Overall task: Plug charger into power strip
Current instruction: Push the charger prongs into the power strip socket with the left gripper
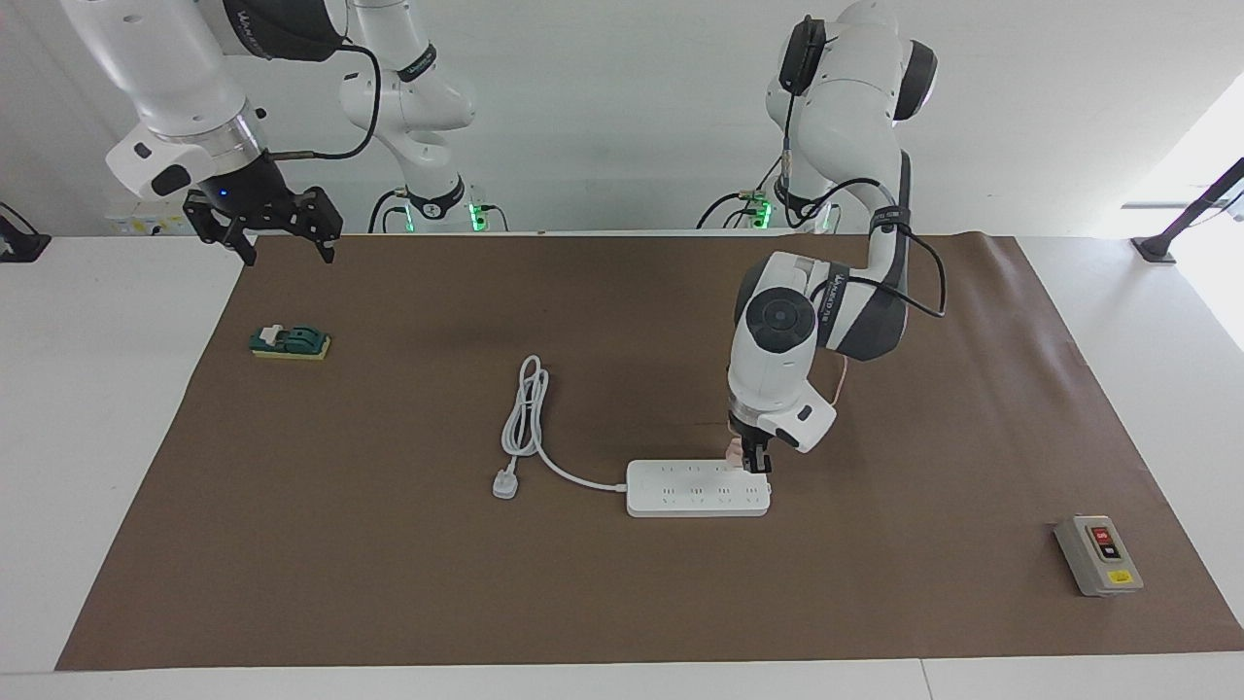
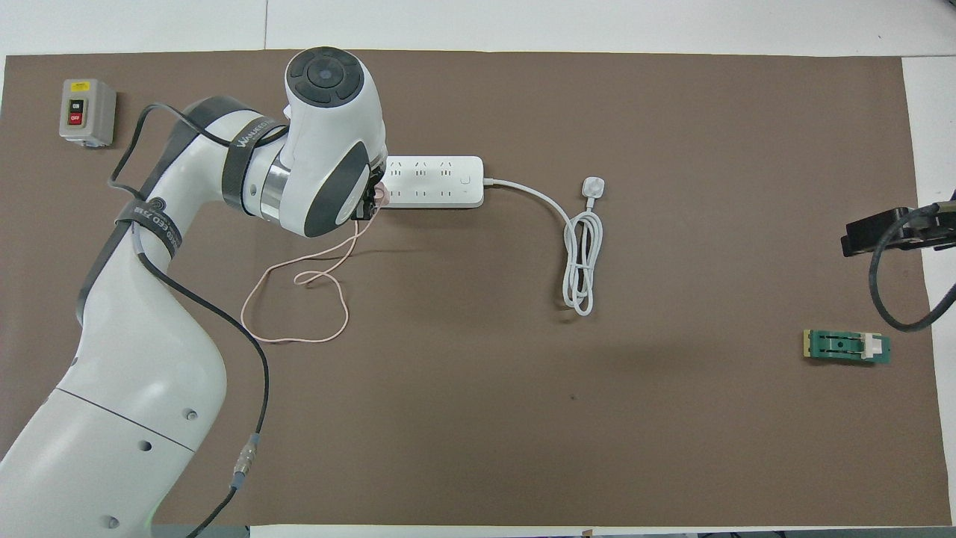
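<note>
- Charger, small pale pink cube, pinched in the left end effector just over the power strip, at the strip's end toward the left arm's side of the desk and along its socket row nearer the robots.
- Cannot tell whether the charger's prongs sit in a socket or only touch the strip's top face.
- Thin pink cable trailing from the charger toward the robots, lying in loose loops on the brown mat.
- Power strip lying flat, long side across the desk, near the mat's middle.
- Thick white cord leaving the strip's end toward the right arm's side, ending in a coiled bundle and a white three-pin plug on the mat, plug near the strip but apart from it.
- Left arm's wrist housing covering the strip's end in the overhead view, hiding the sockets under the charger.
- Grey box with red button well apart, at the left arm's end of the mat, farther from the robots than the strip.
- Green block on a yellow base well apart, toward the right arm's end, nearer the robots.
- Left end effector: fingertips clamped on the charger, pointing down.
- Right end effector: jaws spread wide, holding nothing, waiting raised over the middle of the mat's edge on its own side.
</note>
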You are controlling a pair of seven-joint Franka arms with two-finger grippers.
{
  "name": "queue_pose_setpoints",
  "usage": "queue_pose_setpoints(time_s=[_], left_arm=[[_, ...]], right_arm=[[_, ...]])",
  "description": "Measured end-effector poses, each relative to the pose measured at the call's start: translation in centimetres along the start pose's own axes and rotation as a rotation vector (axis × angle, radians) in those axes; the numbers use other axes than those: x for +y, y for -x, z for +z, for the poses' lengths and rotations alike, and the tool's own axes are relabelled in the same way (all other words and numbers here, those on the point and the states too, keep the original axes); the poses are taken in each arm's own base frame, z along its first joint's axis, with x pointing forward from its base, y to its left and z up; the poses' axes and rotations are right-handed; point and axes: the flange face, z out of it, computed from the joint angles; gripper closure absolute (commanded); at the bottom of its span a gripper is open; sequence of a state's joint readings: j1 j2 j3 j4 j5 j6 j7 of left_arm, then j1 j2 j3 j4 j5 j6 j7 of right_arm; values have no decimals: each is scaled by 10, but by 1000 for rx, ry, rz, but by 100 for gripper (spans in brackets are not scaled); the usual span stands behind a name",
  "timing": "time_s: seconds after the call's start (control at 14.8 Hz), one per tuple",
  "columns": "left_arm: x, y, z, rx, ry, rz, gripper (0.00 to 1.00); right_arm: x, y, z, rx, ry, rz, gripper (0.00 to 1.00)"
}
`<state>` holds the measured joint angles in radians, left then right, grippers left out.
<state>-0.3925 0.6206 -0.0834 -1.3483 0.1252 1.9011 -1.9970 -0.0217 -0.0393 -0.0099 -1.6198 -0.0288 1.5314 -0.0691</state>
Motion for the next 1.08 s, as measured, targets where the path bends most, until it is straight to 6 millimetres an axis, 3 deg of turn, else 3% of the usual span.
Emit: queue_pose_setpoints(time_s=[0.47,1.08], left_arm=[[6,-16,1,7,1,-10,100],[8,-14,1,18,20,-1,100]], right_arm=[[0,0,0,0,-2,0,0],[0,0,0,1,-2,0,0]])
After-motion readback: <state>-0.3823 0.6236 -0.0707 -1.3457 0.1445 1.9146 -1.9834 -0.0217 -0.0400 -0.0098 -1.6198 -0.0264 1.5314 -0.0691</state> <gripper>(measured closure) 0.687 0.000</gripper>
